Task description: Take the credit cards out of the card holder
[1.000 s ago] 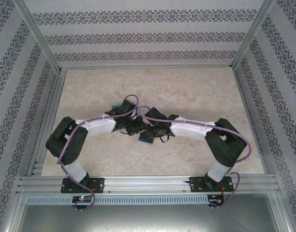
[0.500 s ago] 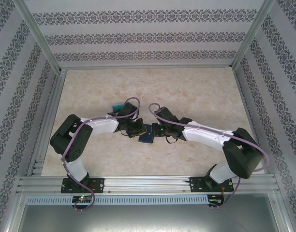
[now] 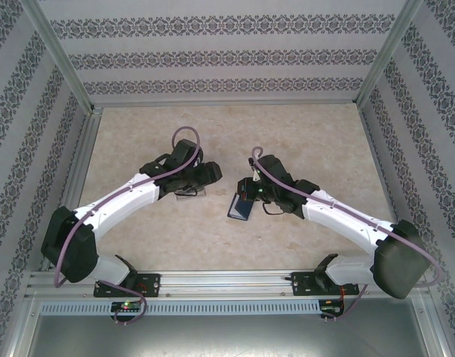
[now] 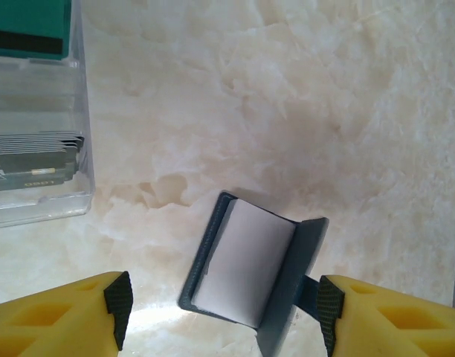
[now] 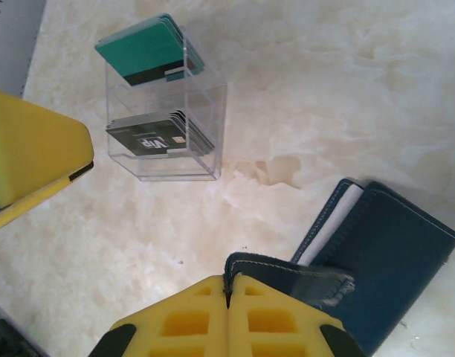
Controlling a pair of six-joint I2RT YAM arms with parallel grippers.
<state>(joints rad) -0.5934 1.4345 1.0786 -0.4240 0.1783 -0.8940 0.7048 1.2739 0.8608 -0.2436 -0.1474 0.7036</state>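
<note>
Top external view: the left gripper [image 3: 206, 174] hangs over the marbled surface [image 3: 317, 141], with a clear box [image 3: 189, 193] partly showing just beneath it on its near side. The card holder [image 3: 240, 208] lies off to that gripper's right, directly at the tip of the right gripper [image 3: 245, 192], and touches it there. How either gripper's jaws stand cannot be told from up here.

Left wrist view: the left gripper [image 4: 221, 316] stands wide, with one yellow finger at each lower corner. The card holder [image 4: 302, 260] rests between and just ahead of the fingertips, half unfolded, touching neither. Its pale inner sleeves show. The clear box [image 4: 82, 111] is ahead and to the left, holding teal credit cards [image 4: 27, 26] at its far end and dark credit cards [image 4: 30, 160] nearer.

Right wrist view: the right gripper [image 5: 229, 312] is closed, its fingertips pressed together on a folded edge of the card holder [image 5: 383, 253], whose navy body spreads to the right of the fingers. Ahead and to the left stands the clear box [image 5: 205, 160], apart from the card holder, with teal credit cards [image 5: 142, 52] behind dark credit cards [image 5: 157, 137]. A yellow finger of the left gripper [image 5: 34, 156] shows left of the box.
</note>
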